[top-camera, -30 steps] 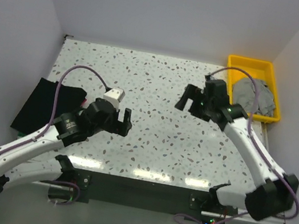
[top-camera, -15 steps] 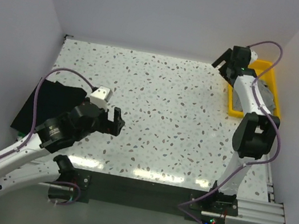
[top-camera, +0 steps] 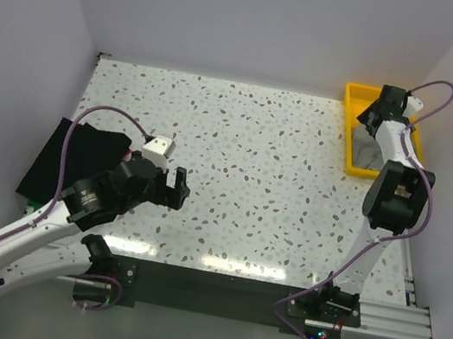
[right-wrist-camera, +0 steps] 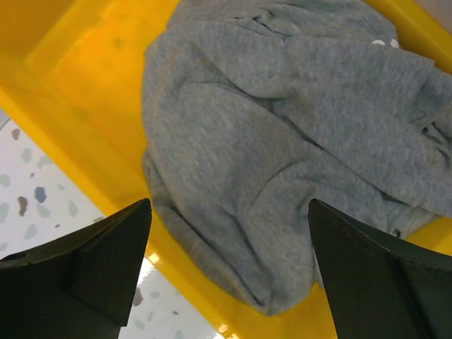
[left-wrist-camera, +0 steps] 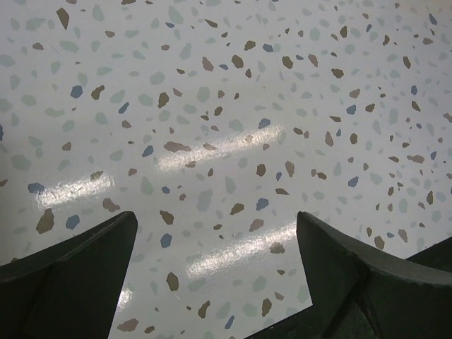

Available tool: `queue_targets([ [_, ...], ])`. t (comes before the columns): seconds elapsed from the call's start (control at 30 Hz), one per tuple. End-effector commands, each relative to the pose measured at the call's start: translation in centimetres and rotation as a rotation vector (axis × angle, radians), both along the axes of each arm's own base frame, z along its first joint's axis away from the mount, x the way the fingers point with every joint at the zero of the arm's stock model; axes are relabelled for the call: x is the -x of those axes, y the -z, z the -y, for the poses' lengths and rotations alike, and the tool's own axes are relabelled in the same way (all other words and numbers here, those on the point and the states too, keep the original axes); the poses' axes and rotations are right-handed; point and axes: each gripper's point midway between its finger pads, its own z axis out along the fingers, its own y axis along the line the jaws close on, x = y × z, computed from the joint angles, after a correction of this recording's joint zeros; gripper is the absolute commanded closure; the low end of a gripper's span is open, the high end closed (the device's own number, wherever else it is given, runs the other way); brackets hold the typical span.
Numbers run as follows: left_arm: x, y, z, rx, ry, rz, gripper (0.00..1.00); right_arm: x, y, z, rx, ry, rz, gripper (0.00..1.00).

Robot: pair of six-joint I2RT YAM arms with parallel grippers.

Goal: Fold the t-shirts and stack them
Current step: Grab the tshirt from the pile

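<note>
My right gripper (right-wrist-camera: 229, 205) is spread wide open and holding nothing, hanging just above the crumpled grey t-shirt (right-wrist-camera: 282, 141), which sits bunched up inside the yellow tray (right-wrist-camera: 78, 92) at the far right corner of the table (left-wrist-camera: 212, 85). My left gripper (left-wrist-camera: 215, 219) is wide open too, nothing between its fingers, hovering over bare speckled tabletop. The folded black t-shirt (top-camera: 57, 157) lies flat at the table's left edge, near my left arm, not touched by either gripper.
</note>
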Motion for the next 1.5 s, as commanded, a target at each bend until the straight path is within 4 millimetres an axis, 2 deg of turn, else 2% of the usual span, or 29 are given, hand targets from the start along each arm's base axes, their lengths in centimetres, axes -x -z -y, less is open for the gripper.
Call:
queue_targets([
  [0.0,-0.4,-0.8,0.6,0.008,0.031,0.036,0.00,-0.1,-0.5,2.4,0.107,0.035,-0.020,0.04],
  [0.17,-0.4,-0.1,1.0,-0.009,0.041,0.013,0.00,0.7,1.8,4.5,0.097,0.060,-0.068,0.04],
  [0.37,-0.5,0.3,1.1,-0.017,0.048,0.003,0.00,0.7,5.4,4.4,0.043,0.074,-0.115,0.07],
  [0.43,-0.4,0.1,1.1,-0.012,0.045,0.007,0.00,0.6,6.4,4.0,0.022,0.070,-0.124,0.12],
  [0.53,-0.4,0.1,1.0,-0.012,0.045,0.009,0.00,0.4,6.9,3.8,0.005,0.065,-0.124,0.18],
  [0.63,-0.4,0.2,1.2,-0.014,0.051,0.005,0.00,0.4,6.8,3.7,-0.003,0.062,-0.113,0.40],
  [0.67,-0.4,0.2,1.2,-0.015,0.054,0.003,0.00,0.3,6.1,3.6,-0.002,0.059,-0.096,0.59],
  [0.77,-0.4,0.4,1.3,-0.019,0.056,-0.001,0.00,0.3,4.6,3.5,0.000,0.060,-0.068,0.81],
  [0.8,-0.4,0.3,1.3,-0.018,0.056,0.000,0.00,0.2,3.1,3.5,0.004,0.060,-0.043,0.92],
  [0.87,-0.4,0.2,1.3,-0.014,0.054,0.004,0.00,0.2,1.4,3.7,0.010,0.063,-0.016,1.00],
  [0.9,-0.4,0.2,1.2,-0.014,0.054,0.004,0.00,0.2,-0.5,3.5,0.013,0.063,0.019,1.00],
  [1.0,-0.4,0.2,1.2,-0.012,0.052,0.004,0.00,0.1,-3.8,3.3,0.011,0.054,0.090,1.00],
  [1.03,-0.4,0.2,1.2,-0.011,0.053,0.003,0.00,0.3,-5.9,3.2,0.012,0.050,0.129,1.00],
  [1.07,-0.4,0.1,1.3,-0.010,0.055,0.005,0.00,0.3,-6.8,3.0,0.012,0.047,0.147,1.00],
  [1.13,-0.4,0.1,1.3,-0.009,0.056,0.005,0.00,0.5,-10.1,2.5,0.004,0.026,0.210,1.00],
  [1.2,-0.3,0.1,1.2,-0.008,0.057,0.006,0.00,0.7,-12.5,1.8,-0.007,-0.004,0.259,1.00],
  [1.23,-0.3,-0.1,1.3,-0.003,0.061,0.011,0.00,1.2,-14.7,1.5,-0.007,-0.014,0.303,1.00],
  [1.33,-0.3,-0.2,1.2,0.000,0.060,0.015,0.00,1.8,-18.2,0.3,-0.027,-0.060,0.381,1.00],
  [1.37,-0.3,-0.3,1.2,0.003,0.059,0.018,0.00,2.6,-20.7,-0.2,-0.023,-0.076,0.430,1.00],
  [1.43,-0.3,-0.4,1.1,0.003,0.055,0.021,0.00,3.4,-23.3,-1.2,-0.026,-0.112,0.479,1.00],
  [1.47,-0.3,-0.4,1.0,0.004,0.051,0.022,0.00,4.5,-26.0,-2.1,-0.020,-0.130,0.532,1.00],
])
